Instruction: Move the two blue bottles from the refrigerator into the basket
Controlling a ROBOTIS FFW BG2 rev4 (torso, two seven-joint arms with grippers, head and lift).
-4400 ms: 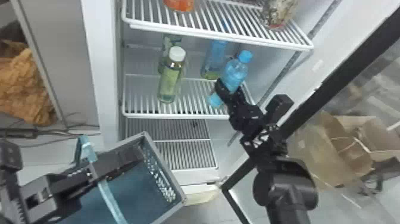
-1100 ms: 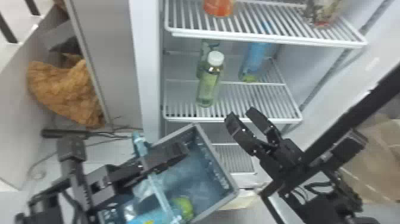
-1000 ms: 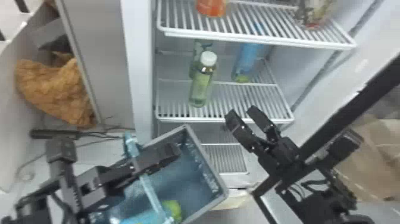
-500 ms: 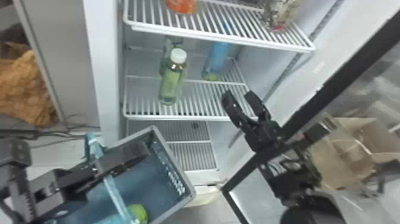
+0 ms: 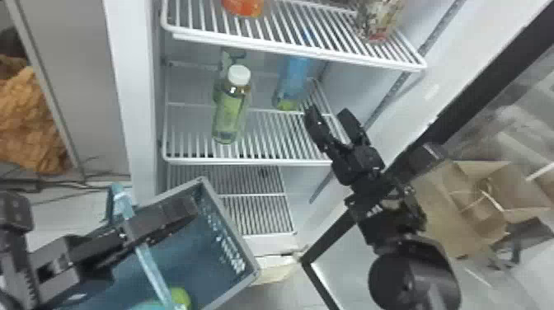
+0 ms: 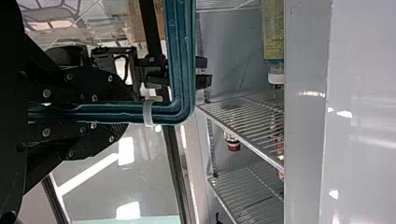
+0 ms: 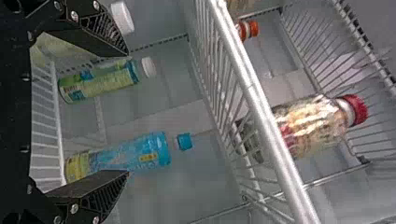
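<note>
Second pick: right gripper (image 5: 328, 111), fingers apart at shelf (image 5: 247, 161) right edge, must reach back-corner blue bottle (image 5: 295, 78); left gripper (image 5: 190, 207) clamped on basket handle (image 5: 151, 262).

The refrigerator (image 5: 140, 82) is bright, but it is darker inside the basket (image 5: 231, 224). In the left wrist view, big white spots of light shine on the glass door (image 6: 152, 179). In the right wrist view, the shelf's front bar (image 7: 263, 116) is shiny.
</note>
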